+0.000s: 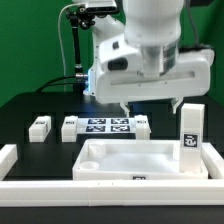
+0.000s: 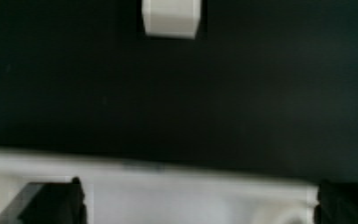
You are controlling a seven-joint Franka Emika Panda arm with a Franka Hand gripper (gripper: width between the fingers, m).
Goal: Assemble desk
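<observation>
While the gripper (image 1: 150, 108) hangs in the upper middle of the exterior view, we see its two fingers (image 1: 123, 104) spread wide apart, and they hold nothing. The desk top (image 1: 125, 160) lies below it, in the lower middle of the frame. Its long axis runs from the exterior view's left to the exterior view's right. An upright leg (image 1: 191, 130) stands at the right end of the desk top (we cannot tell if it is already fixed there).

Behind the desk top, on the dark table (image 1: 30, 105), the marker board (image 1: 107, 127) lies in a row with three loose legs. A left leg (image 1: 40, 127) and a second leg (image 1: 69, 128) lie on the board's left side. The nearest leg (image 1: 141, 125) lies just beside the board's right end, almost under the gripper.

In the wrist view the rim of the desk top (image 2: 176, 185) runs across between the dark fingers (image 2: 51, 200), parallel to the line of their opening. A single leg, which we believe is the nearest leg (image 2: 171, 16), lies apart from the rim on the black table.

We judge that this is the relation that matters: the leg lies just beyond the rim. The coming move therefore probably calls for a short travel away from the desk top, then a descent with one finger on each side of the leg.
</observation>
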